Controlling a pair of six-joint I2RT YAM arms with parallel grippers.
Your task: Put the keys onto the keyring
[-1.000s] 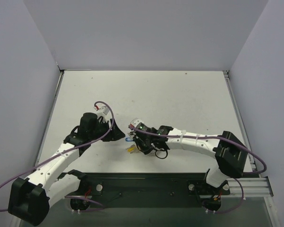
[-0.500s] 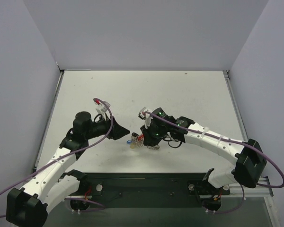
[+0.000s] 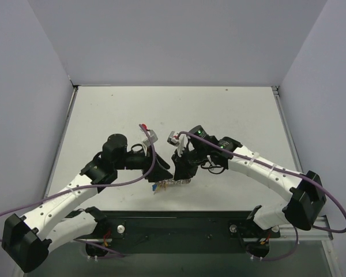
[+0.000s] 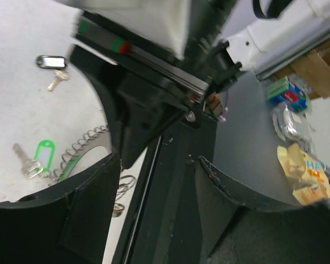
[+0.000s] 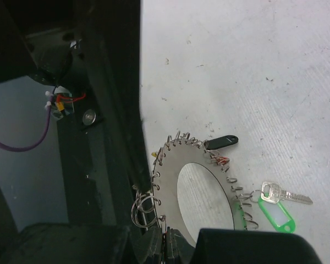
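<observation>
The keyring (image 5: pixel 206 165) is a flat silvery hoop with a wide hole and small wire loops round its rim. My right gripper (image 5: pixel 167 248) is shut on its near rim and holds it tilted well above the table near the front edge. A black-headed key (image 5: pixel 221 142) hangs at its far rim, and a green-headed key (image 5: pixel 275 212) with a silver blade hangs at its right. In the left wrist view the green key (image 4: pixel 43 151) hangs from the keyring. My left gripper (image 3: pixel 164 173) stands open beside the ring, nothing between its fingers.
The black base rail (image 3: pixel 173 224) runs along the table's front edge right below both grippers. Grey walls close the white table (image 3: pixel 219 115) on three sides. Loose packets (image 4: pixel 300 165) lie off the table beyond the rail.
My left gripper has swung right and forward, close up to the right gripper. The right gripper has turned and shifted slightly with the keyring in it.
</observation>
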